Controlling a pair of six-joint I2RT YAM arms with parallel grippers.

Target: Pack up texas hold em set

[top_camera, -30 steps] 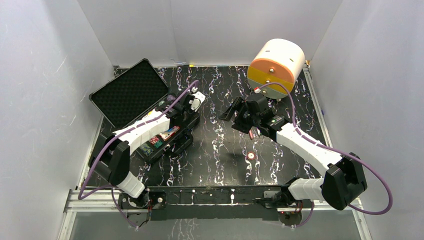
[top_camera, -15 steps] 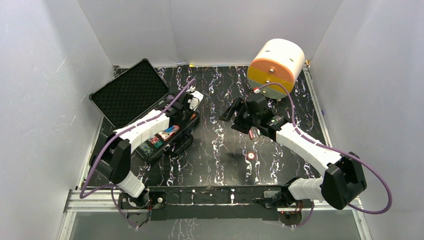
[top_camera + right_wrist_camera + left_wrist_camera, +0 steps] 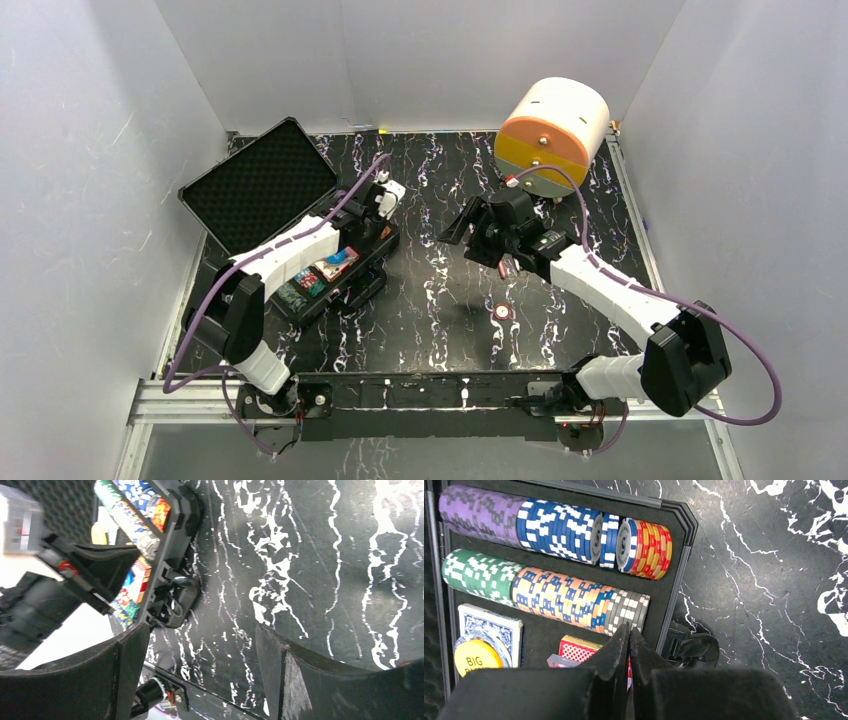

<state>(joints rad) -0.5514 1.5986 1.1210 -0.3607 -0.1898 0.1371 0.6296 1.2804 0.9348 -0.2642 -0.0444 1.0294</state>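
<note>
The black case point(image 3: 350, 292) lies open at the left, its foam lid point(image 3: 258, 185) tilted back. In the left wrist view its tray point(image 3: 676, 580) holds two rows of coloured chips point(image 3: 554, 527), a red-backed deck point(image 3: 576, 649), a blue-backed deck point(image 3: 489, 625) and a yellow round button point(image 3: 474, 657). My left gripper point(image 3: 384, 198) hovers over the case's right end, shut with nothing in it point(image 3: 629, 630). One round red-and-white chip point(image 3: 501, 312) lies on the table. My right gripper point(image 3: 458, 226) is open over bare table beside the case point(image 3: 201, 628).
A big orange-and-white cylinder point(image 3: 552, 135) stands at the back right, just behind the right arm. The case's handle point(image 3: 694, 647) sticks out from its right side toward the right gripper. White walls close in the table on three sides.
My left gripper has closed fully and kept about the same height over the case's right end. The right arm has hardly moved.
</note>
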